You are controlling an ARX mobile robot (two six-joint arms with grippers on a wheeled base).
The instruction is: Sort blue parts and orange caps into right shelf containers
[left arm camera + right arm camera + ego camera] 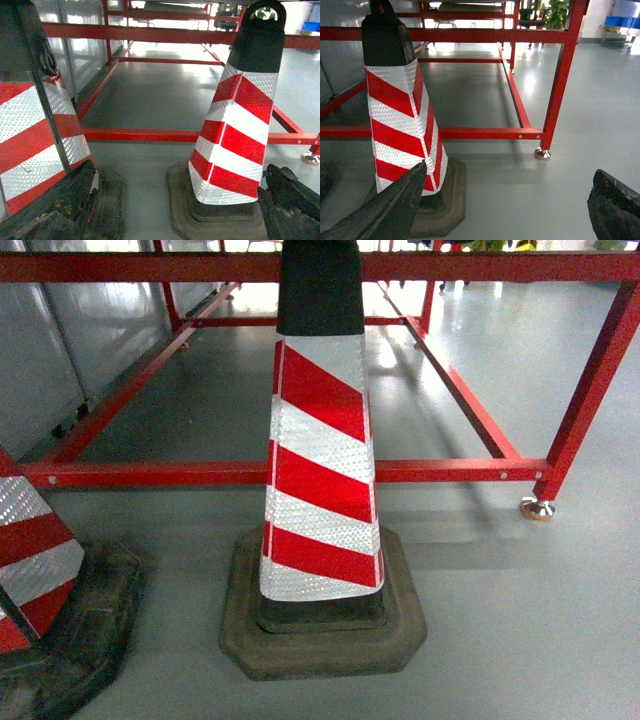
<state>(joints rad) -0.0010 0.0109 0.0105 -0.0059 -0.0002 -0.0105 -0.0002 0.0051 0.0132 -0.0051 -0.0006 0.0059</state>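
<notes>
- The head view is filled by a red-and-white striped reflective traffic cone with a black top and a dark octagonal rubber base (320, 490), standing on the grey glossy floor (520, 620) just in front of the lowest rail of a red-painted steel frame (450, 471)
- A second striped cone of the same kind (40, 570) stands to the left of the middle cone, cut off by the picture's edge
- No blue parts and no orange caps show in any view, and the bright-blue plastic crates (622, 21) appear only as a small blue patch far beyond the cone and to its right in both wrist views; too small to tell how many or what they hold
- The left gripper (175, 205) points level ahead between the two cones; its dark worn fingers (55, 210) sit at the two lower corners of the left wrist view, spread wide with nothing between them
- The right gripper (505, 210) looks the same way from the cone's right side, fingers likewise well apart and empty, with the frame's round metal foot (542, 153) beyond it
- Judged from this, the step in hand is travel or search, not sorting: nothing is held, no worktop or shelf is within reach, and both arms hang low and idle
- The next move calls for the wheeled base to steer clear of the middle cone and its neighbour, then turn toward the distant crates on the cone's right and find the parts
- The cone's base lies close ahead, so driving straight on would likely strike it
</notes>
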